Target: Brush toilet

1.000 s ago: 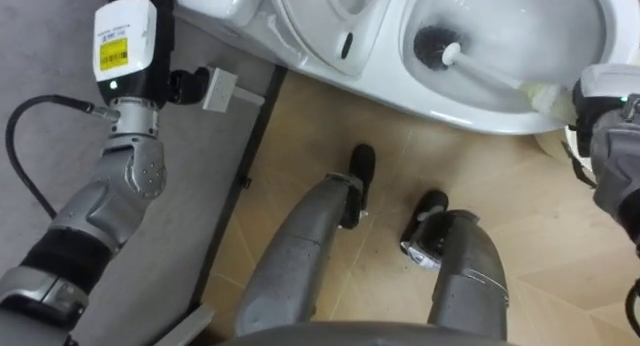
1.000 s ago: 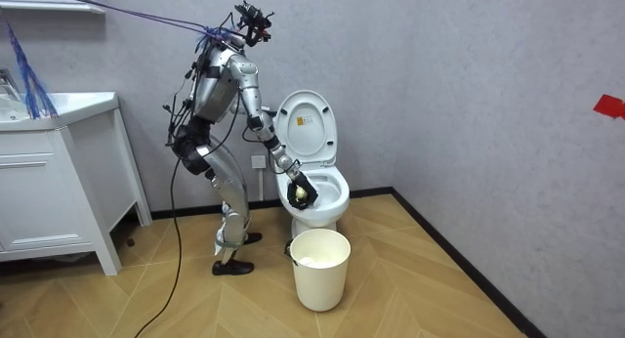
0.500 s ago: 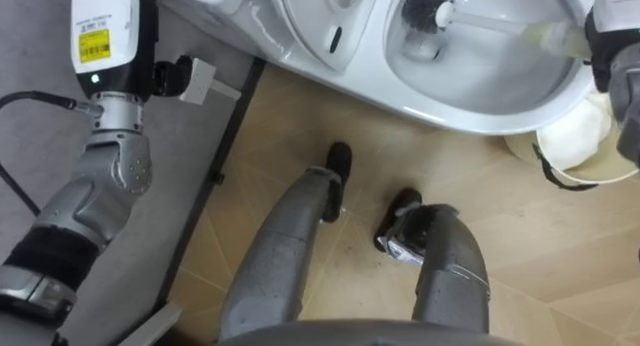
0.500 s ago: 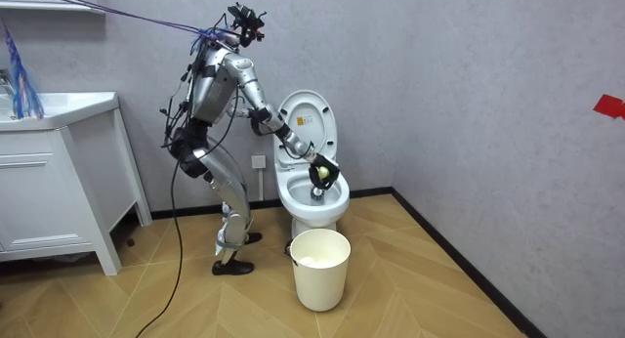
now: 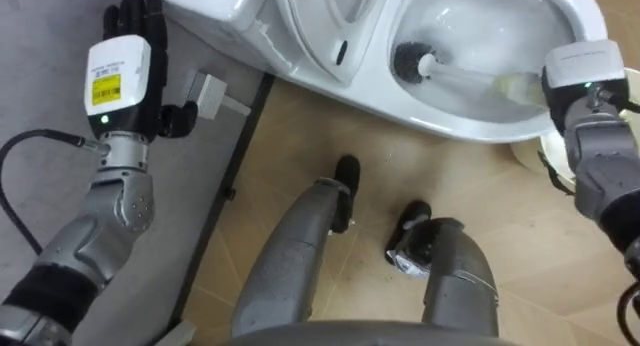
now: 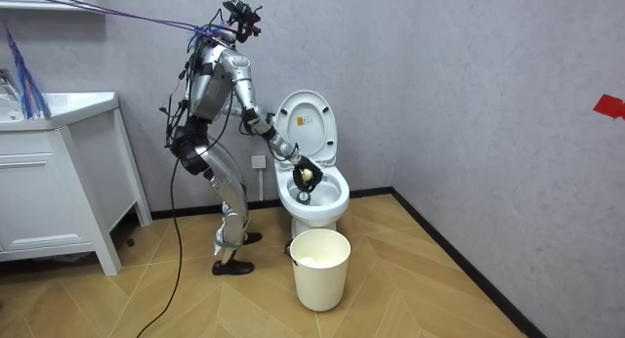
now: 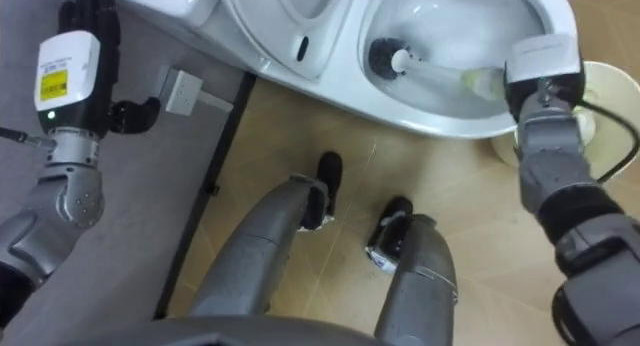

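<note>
Left eye view: your right hand (image 5: 582, 86) is closed round the toilet brush (image 5: 458, 75), whose handle runs left from it, bristles low in the toilet bowl (image 5: 440, 111).

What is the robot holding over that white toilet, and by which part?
Its right hand grips a white toilet brush with a dark bristle head by the pale yellow-green end of its handle; the head sits in the white toilet bowl.
</note>
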`<state>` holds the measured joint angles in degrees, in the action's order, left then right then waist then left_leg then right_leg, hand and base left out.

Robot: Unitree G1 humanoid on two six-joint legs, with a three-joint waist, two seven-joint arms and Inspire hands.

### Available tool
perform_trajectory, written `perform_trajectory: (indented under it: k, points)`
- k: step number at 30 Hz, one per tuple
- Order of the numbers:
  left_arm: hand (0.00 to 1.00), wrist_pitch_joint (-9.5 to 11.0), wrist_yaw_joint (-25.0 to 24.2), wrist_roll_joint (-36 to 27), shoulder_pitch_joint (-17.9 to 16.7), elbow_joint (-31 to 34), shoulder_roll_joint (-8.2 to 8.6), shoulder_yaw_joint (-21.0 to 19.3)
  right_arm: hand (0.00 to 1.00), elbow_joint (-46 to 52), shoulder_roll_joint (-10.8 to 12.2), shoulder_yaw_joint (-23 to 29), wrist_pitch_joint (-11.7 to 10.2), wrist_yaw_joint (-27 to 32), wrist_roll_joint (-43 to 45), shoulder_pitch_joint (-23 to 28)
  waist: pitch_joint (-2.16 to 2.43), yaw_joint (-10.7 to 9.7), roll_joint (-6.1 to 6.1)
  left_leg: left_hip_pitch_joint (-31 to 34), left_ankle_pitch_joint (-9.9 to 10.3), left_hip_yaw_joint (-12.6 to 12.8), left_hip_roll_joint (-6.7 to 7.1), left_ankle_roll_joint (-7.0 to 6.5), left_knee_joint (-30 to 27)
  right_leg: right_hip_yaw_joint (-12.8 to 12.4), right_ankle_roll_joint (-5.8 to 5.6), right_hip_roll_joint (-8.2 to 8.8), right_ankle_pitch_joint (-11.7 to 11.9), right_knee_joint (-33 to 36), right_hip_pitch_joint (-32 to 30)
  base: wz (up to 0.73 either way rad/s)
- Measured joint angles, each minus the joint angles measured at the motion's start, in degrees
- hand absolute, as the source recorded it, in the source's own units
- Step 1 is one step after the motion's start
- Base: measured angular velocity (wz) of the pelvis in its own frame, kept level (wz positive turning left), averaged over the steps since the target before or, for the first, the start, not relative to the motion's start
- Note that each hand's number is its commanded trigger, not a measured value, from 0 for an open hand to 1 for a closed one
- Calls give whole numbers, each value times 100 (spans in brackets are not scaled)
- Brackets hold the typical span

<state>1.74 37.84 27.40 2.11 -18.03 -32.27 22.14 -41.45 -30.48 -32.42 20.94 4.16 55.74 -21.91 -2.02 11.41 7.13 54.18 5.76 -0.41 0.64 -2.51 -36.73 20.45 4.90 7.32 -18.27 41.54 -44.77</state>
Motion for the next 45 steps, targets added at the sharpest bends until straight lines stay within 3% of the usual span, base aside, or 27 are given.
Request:
perform_trajectory:
  k: [4, 8, 10, 11, 12, 14, 18, 24, 28, 31, 33, 38, 40, 42, 45]
  points:
    - [0, 37, 52, -87, -34, -53, -7, -31, 100, -21, -30, -1, 27, -78, -300, -36, -8, -2, 12, 7, 10, 10, -37, 46, 13, -1, 61, -26, -11, 7, -17, 0]
    - [0, 70, 16, -96, 164, -131, -54, -26, 100, -669, -350, -296, -176, -181, -623, -604, -50, 190, -41, 60, 16, 44, -55, 101, 13, -36, 131, -16, -57, 88, -136, -1]
    - [0, 76, -15, -86, 350, -142, -114, -14, 100, -1206, -576, -474, -561, -150, -962, -1095, -152, 186, -189, 72, -6, 67, 18, 127, -15, -60, 157, 133, -191, 345, -242, 22]
    - [0, 75, -12, -87, 375, -143, -115, -14, 100, -1333, -608, -488, -646, -130, -1061, -1202, -167, 216, -212, 98, -4, 75, 20, 130, -47, -54, 164, 137, -205, 372, -257, 12]
    - [0, 78, 12, -77, 423, -132, -123, -19, 100, -1564, -699, -521, -821, -106, -1211, -1391, -224, 258, -307, 148, 3, 75, 31, 139, -103, -74, 186, 144, -235, 441, -324, 0]
    - [0, 86, 110, -16, 493, -101, -123, -20, 100, -1801, -800, -512, -1044, 2, -1286, -1649, -262, 272, -411, 260, -6, 93, 40, 150, -123, -77, 205, 167, -249, 508, -455, 4]
    - [0, 70, 144, 167, 440, -48, -125, -28, 100, -2373, -897, -437, -1323, 419, -1558, -1901, -251, 239, -611, 310, -26, 193, 140, 120, -211, -161, 156, 352, -373, 767, -573, 11]
    - [0, -209, -87, 260, 396, -23, -46, 25, 100, -2683, -869, -222, -1382, 739, -1753, -1841, -249, 76, -691, -45, -25, 193, 228, 116, -251, -168, 52, 454, -400, 770, -194, 1]
    - [0, -389, -405, 262, 313, -116, -10, 40, 100, -2705, -764, -152, -1385, 738, -1921, -1704, -231, 0, -729, -598, -15, 163, 235, 93, 45, -193, -27, 409, -322, 511, 296, -9]
    - [0, -424, -753, 352, 139, -121, 134, -124, 100, -2697, -691, 73, -1397, 714, -1914, -1535, -182, 16, -725, -996, -44, 163, 187, 6, 280, -203, -62, 295, -178, 202, 691, -15]
    - [0, -436, -1004, 346, -48, -268, 283, -187, 100, -2655, -687, 256, -1407, 642, -1917, -1254, -147, 21, -750, -1357, -67, 186, 206, -25, 526, -243, -115, 271, -122, 7, 1011, -4]
    - [0, -441, -1378, 356, -586, -337, 417, -450, 100, -2305, -678, 933, -1590, 623, -1941, -510, -81, -13, -819, -1946, -98, 201, 176, -54, 797, -242, -191, 166, -14, -434, 1636, -4]
    - [0, -431, -1389, 354, -843, -340, 425, -542, 100, -2010, -675, 1160, -1590, 649, -2005, -80, -12, -30, -920, -2265, -105, 198, 184, -48, 1014, -211, -210, 142, 30, -679, 1961, 2]
    - [0, -441, -1498, 359, -1263, -309, 447, -699, 100, -1615, -633, 1619, -1616, 693, -2167, 692, 147, -145, -1056, -2708, -90, 173, 195, -56, 1245, -143, -279, 67, 47, -1060, 2500, 19]
    - [0, -438, -1617, 356, -1905, -247, 623, -1098, 100, -1264, -410, 2338, -1602, 727, -2170, 1452, 177, -315, -1107, -3296, 55, 136, 137, -36, 1398, -81, -348, -100, 140, -1655, 3251, 2]
